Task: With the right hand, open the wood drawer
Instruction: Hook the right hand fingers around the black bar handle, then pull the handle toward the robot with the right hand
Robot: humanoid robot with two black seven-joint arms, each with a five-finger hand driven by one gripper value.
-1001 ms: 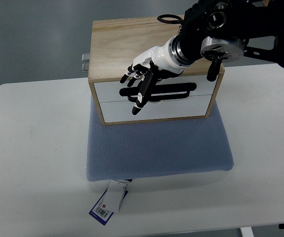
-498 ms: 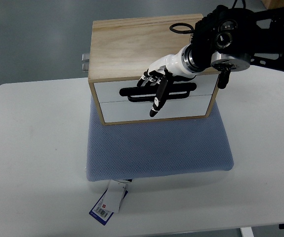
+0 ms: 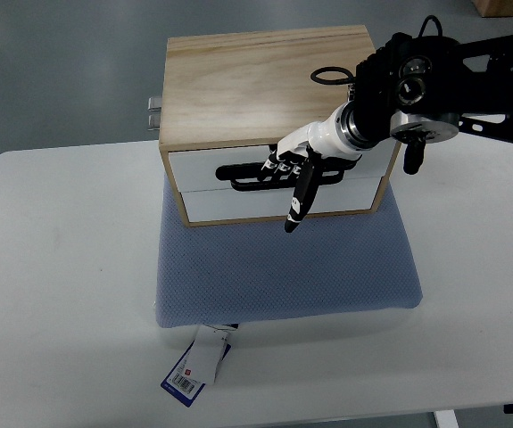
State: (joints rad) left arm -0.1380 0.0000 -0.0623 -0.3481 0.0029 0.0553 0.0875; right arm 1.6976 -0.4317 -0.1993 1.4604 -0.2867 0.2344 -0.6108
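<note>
A wood drawer box (image 3: 247, 80) stands on a blue cushion (image 3: 283, 267), its two white drawer fronts facing me. The upper drawer (image 3: 201, 168) carries a long black handle (image 3: 243, 173). My right hand (image 3: 285, 171) reaches in from the right on a black arm (image 3: 434, 76). Its fingers are curled into the middle of the handle, and the black-tipped thumb (image 3: 295, 203) points down over the lower drawer (image 3: 229, 203). The upper front looks to sit slightly forward of the lower one. The left hand does not show.
The cushion lies on a white table (image 3: 60, 267), and a printed tag (image 3: 194, 367) hangs off its front left corner. A small metal fitting (image 3: 153, 111) sticks out of the box's left side. A black cable loop (image 3: 331, 76) hangs over the box top.
My right hand has slid right along the drawer front and down. Its fingers went from spread over the handle to hooked into it, and the forearm has moved further right.
</note>
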